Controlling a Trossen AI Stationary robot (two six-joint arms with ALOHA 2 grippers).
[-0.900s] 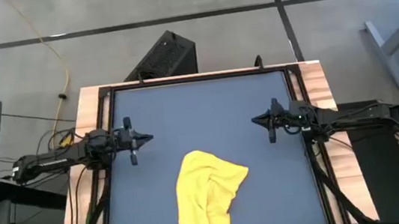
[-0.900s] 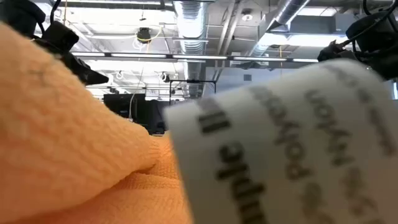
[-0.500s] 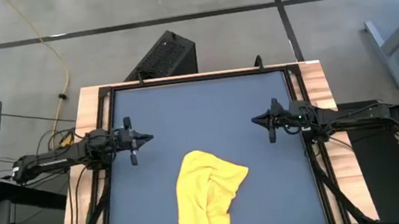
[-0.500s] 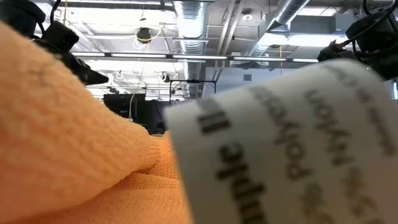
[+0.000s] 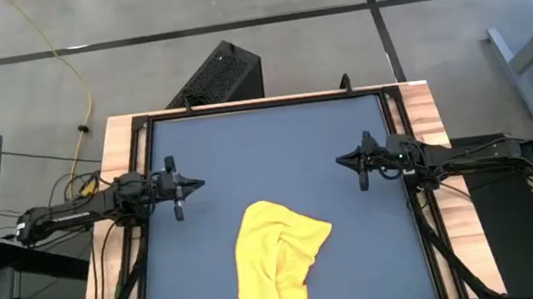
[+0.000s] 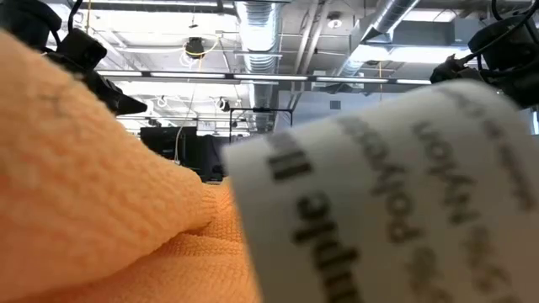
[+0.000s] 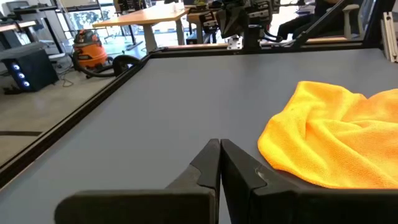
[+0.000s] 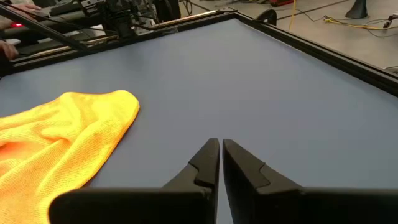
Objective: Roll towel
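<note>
Nothing has moved: left claw clenched, right claw slightly open, both empty. Left claw (image 5: 200, 184) and right claw (image 5: 340, 161) hover apart from the towel (image 5: 277, 261); soft, light, floppy—probably best pinched at a loose corner

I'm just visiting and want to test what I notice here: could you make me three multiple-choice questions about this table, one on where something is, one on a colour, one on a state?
1. Where does the towel lie on the table?
A. near edge
B. far edge
C. on the floor

2. What colour is the towel?
A. blue
B. yellow
C. white

3. How is the towel?
A. neatly rolled
B. crumpled, lying loose
C. held by a gripper

Answers: 1 A, it lies by the near edge in the overhead view. 2 B, bright yellow cloth. 3 B, it lies bunched while the left gripper hangs shut and the right gripper slightly open, apart from it.
</note>
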